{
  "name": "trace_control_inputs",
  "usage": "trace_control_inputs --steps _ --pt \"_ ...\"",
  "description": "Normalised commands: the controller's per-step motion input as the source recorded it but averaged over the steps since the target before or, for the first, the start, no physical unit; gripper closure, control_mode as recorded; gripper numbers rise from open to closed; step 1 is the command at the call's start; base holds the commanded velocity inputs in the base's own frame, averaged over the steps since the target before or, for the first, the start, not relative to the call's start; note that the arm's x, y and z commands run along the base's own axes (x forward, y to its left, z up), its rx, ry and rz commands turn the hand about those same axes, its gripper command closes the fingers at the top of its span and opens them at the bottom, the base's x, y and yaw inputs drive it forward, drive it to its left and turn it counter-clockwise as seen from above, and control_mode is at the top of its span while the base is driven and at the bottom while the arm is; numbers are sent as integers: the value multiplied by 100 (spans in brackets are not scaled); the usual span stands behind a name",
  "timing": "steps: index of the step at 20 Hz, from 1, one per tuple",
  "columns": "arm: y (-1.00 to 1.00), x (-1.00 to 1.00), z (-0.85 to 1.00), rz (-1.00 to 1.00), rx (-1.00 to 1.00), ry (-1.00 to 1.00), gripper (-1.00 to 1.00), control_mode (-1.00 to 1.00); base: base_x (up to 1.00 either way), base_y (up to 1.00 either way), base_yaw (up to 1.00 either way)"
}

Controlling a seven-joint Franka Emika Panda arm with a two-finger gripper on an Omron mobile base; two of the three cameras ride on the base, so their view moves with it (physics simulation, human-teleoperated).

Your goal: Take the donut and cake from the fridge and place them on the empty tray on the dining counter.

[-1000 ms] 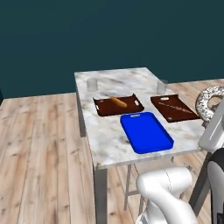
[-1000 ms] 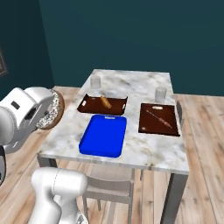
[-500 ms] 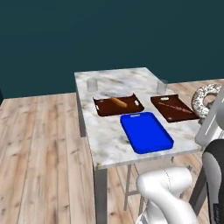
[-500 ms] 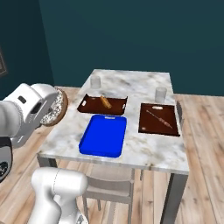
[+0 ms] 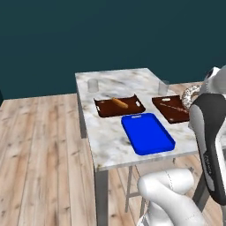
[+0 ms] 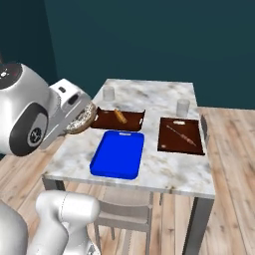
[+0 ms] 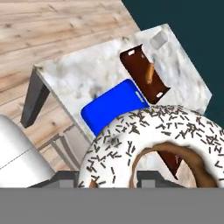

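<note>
One donut (image 7: 148, 144) sits clamped in the claw (image 6: 79, 119), beside the dining counter (image 6: 164, 169).

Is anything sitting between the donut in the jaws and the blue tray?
Nothing visible does. The donut is held off the near side of the dining counter, and the blue tray lies bare near that edge. The brown tray with the pastry sits beyond it, out of the path.

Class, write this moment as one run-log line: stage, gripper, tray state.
stage: carrying donut toward dining counter | gripper: shut on donut | blue tray: empty | cake: not on tray
</note>
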Motion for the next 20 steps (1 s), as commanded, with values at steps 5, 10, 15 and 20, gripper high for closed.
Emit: trace_control_inputs --steps 5,10,15,20 --pt "0 2 -43 -1 25 22 100 -100 0 0 0" --pt "1 19 -34 0 20 9 100 -100 0 0 0" --pt "1 51 -9 -2 0 1 100 -100 0 0 0" --pt "5 64 -43 -5 -3 13 100 -100 0 0 0"
